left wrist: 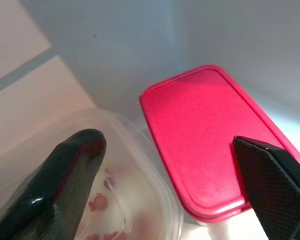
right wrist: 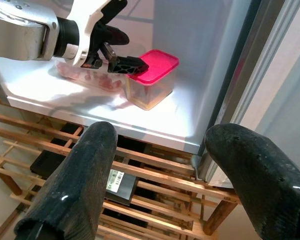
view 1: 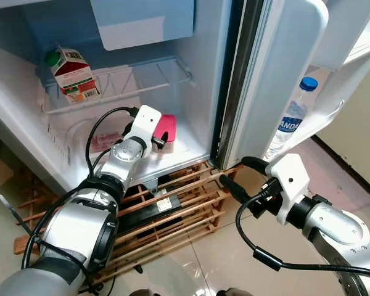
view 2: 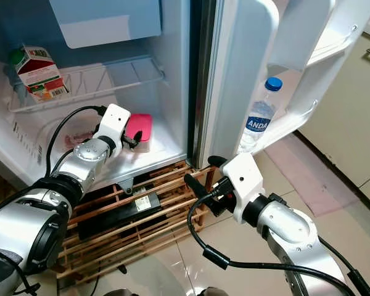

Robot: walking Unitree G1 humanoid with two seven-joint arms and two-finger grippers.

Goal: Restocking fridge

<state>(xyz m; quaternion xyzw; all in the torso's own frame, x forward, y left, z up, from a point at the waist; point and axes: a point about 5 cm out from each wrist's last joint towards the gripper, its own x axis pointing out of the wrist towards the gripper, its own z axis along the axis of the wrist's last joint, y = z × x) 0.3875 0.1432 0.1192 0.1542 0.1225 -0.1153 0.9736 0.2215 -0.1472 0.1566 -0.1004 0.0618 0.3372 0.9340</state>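
The left tool (right wrist: pixel 121 50) reaches into the bottom of the open fridge (view 1: pixel 203 80), its two black fingers spread apart and holding nothing. It hovers just over the pink-lidded container (right wrist: pixel 151 77), which stands upright on the fridge floor (right wrist: pixel 50 92) near the right wall. In the left wrist view one finger (left wrist: pixel 65 185) hangs above a clear tub (left wrist: pixel 140 200) with reddish pieces inside, and the other sits at the edge of the pink lid (left wrist: pixel 210 140). The tub lies just beside the container, on its left.

The right tool (view 1: pixel 239 176) waits outside the fridge, above the wooden slatted rack (view 1: pixel 185 209) under the cabinet, fingers parted and empty. A milk carton (view 1: pixel 73 75) stands on the wire shelf (view 1: pixel 135 86) above, and a water bottle (view 1: pixel 291 120) sits in the door shelf (view 1: pixel 324 117).

The main risk, as judged from here, is that the left tool drags or tips the container when it moves: one finger is so near the lid that a sideways pull could catch the rim and shove the box into the wall or the tub. A drop of the wrist could press the other finger into the tub's soft wall. The black cable (view 1: pixel 98 126) looping off the left wrist could also snag the wire shelf or the fridge's front edge.
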